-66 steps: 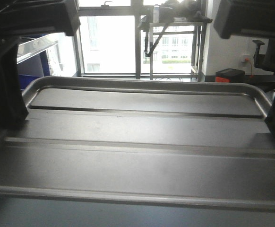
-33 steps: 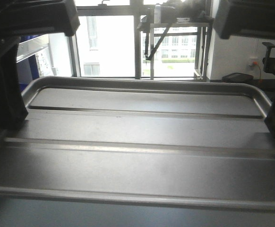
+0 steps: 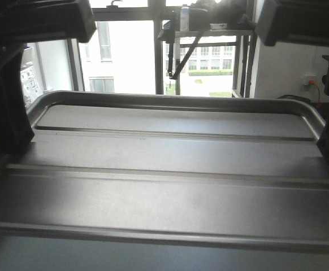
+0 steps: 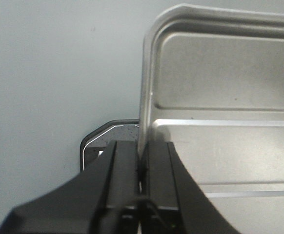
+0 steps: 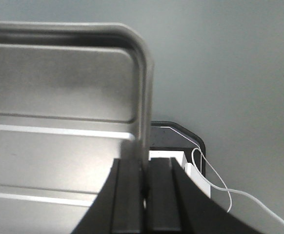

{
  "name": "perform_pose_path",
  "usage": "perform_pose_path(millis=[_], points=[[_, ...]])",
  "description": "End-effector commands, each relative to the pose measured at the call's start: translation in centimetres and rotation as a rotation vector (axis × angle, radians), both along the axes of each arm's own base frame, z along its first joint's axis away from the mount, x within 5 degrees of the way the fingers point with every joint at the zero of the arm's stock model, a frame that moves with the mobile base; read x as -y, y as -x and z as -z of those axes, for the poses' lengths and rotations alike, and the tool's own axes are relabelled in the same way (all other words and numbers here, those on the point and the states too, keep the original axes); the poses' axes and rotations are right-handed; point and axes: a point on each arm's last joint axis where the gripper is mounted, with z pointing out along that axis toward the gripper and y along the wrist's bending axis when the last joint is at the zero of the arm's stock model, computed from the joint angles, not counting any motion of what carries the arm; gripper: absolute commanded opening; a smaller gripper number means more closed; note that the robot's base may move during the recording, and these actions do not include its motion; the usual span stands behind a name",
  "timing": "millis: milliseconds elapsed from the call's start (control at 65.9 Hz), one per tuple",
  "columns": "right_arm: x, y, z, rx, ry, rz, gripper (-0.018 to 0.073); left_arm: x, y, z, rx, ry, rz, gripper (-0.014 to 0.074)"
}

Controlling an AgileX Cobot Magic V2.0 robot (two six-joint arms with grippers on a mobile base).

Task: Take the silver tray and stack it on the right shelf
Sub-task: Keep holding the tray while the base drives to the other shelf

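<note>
Silver metal fills your front view: the silver tray (image 3: 170, 192) lies level and broadside across it, two long ridges running side to side, its near edge in view above a grey strip at the bottom of the frame. That view leaves the sides in dark shadow, so you cannot read the grip from it. The wrist views settle it. The left gripper (image 4: 141, 158) is pinched narrow on the tray's left rim, one finger on each side of the metal, and the right gripper (image 5: 145, 168) is pinched the same way on the right rim. So the tray hangs between your two arms, above a plain grey surface (image 4: 49, 73). Only the wrist views show a dark rounded corner (image 4: 103, 134) under the tray, and only the right one shows a white cable (image 5: 215, 187) looping beside it. Only the front view gives you the bright window (image 3: 125, 56) beyond the far rim. At its far left, a pale panel (image 3: 30, 82) carries marks too blurred to read.
</note>
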Motion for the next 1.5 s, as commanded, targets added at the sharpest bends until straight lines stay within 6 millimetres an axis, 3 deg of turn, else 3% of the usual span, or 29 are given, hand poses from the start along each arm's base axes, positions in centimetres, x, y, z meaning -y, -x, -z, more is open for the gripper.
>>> perform_pose_path(millis=[0,1486], points=[[0.72,-0.07,-1.13,0.048,0.032,-0.003,0.0059,-0.7,0.03,-1.41,0.054,-0.012,0.003,-0.0099],[0.74,-0.09,-1.13,0.048,0.032,-0.001,0.0059,-0.74,-0.03,-1.43,0.061,-0.017,0.004,-0.0099]])
